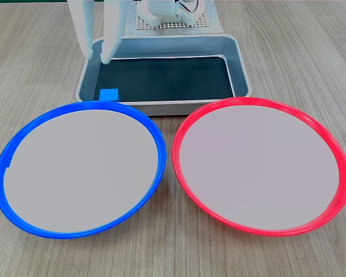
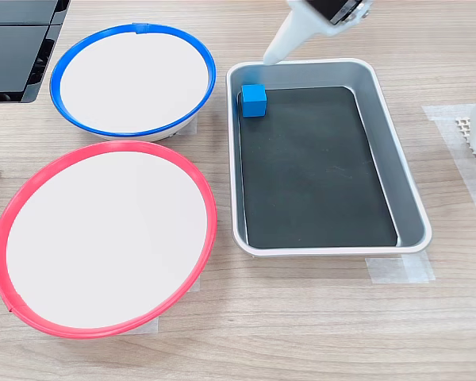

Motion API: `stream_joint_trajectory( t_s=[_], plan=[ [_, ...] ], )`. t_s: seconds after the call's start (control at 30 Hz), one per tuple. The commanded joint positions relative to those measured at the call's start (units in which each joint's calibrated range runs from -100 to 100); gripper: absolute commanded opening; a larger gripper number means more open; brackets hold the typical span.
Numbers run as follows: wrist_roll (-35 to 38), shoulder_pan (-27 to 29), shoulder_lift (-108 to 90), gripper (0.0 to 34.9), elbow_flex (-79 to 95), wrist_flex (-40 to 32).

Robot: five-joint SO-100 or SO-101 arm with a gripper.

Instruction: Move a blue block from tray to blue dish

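Bright blue block; grey tray with dark bottom; blue-rimmed dish, red-rimmed dish, both pale-centred; white gripper; wood-grain table

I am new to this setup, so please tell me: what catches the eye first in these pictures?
Two big round dishes fill the wooden table: the blue dish at the first exterior view's left, the red-rimmed dish at its right. Behind them, the tray holds one blue block in a corner, with the white pincer open above that end.

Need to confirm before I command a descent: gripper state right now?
Gripper: open, holding nothing, fingertips above the tray's corner near the blue block.
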Motion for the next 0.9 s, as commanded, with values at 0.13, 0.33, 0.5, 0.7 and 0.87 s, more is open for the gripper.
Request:
stream_joint_trajectory(
  t_s=[0.13, 0.33, 0.5, 0.7, 0.87],
  plan=[
    [7.67, -1.43, 15.38, 17.3, -13.72, -0.42],
    [10.26, -2.56, 21.10, 17.4, -17.72, 2.47],
    [10.60, -3.69, 21.27, 17.7, -17.54, 5.20],
    [10.84, -4.63, 21.86, 17.6, -16.08, 4.87],
    [11.53, -4.73, 22.63, 17.2, -15.72, 3.55]
  ],
)
